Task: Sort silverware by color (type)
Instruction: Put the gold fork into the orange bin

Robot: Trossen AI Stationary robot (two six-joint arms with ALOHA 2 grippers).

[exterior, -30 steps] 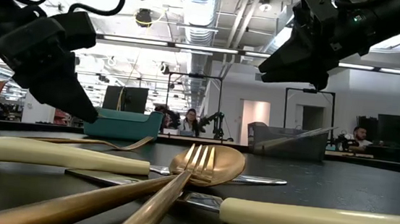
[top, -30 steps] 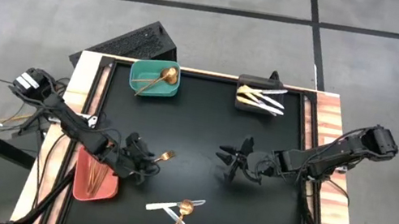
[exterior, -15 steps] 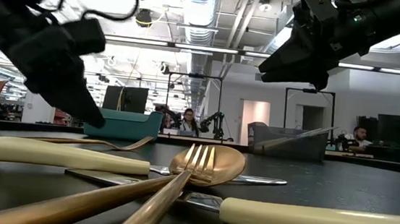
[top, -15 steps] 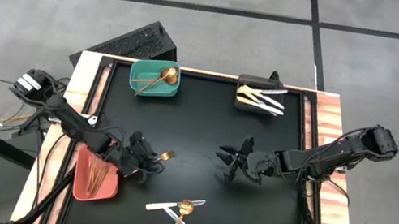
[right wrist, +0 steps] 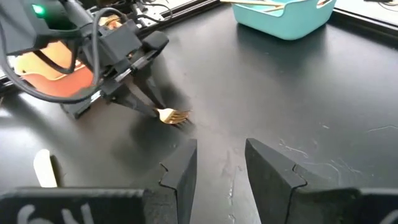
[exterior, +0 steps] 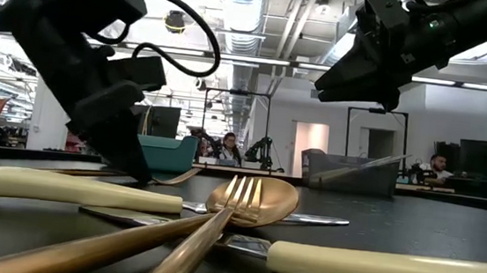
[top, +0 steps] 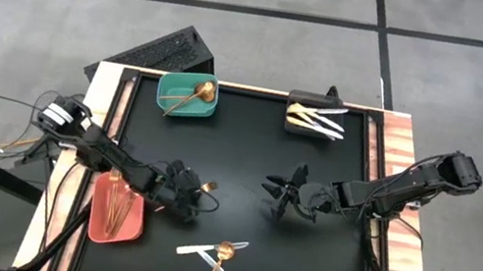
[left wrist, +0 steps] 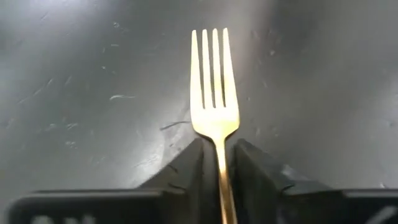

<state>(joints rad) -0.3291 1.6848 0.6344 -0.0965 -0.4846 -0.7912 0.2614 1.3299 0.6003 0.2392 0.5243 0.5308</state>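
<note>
— So, from above, where are you working?

— My left end effector (top: 193,199) is lying low on the black worktop (top: 249,147), just beside the salmon bin (top: 116,212), and a gold fork (top: 206,187) is poking out past its fingertips. My right end effector (top: 279,194) is waiting mid-worktop with its fingers parted and nothing between them. Spoons are lying in the teal bin (top: 186,97), white-handled knives (top: 319,119) across the black bin, and a small pile of silverware (top: 220,256) is sitting near the front edge.

— And level with the worktop?

— That pile is filling the foreground: a gold spoon (exterior: 256,198) with fork tines resting over it, cream handles either side. My left end effector (exterior: 131,164) is touching down behind it.

— Your left wrist?

— The fork (left wrist: 214,99) is lying flat, tines pointing away, its handle running between my two fingers (left wrist: 186,171), which are sitting close against it.

— Right wrist?

— My own fingers (right wrist: 184,167) are standing apart, holding nothing; beyond them the fork's (right wrist: 173,116) tines are showing at the other end effector's tip.
</note>
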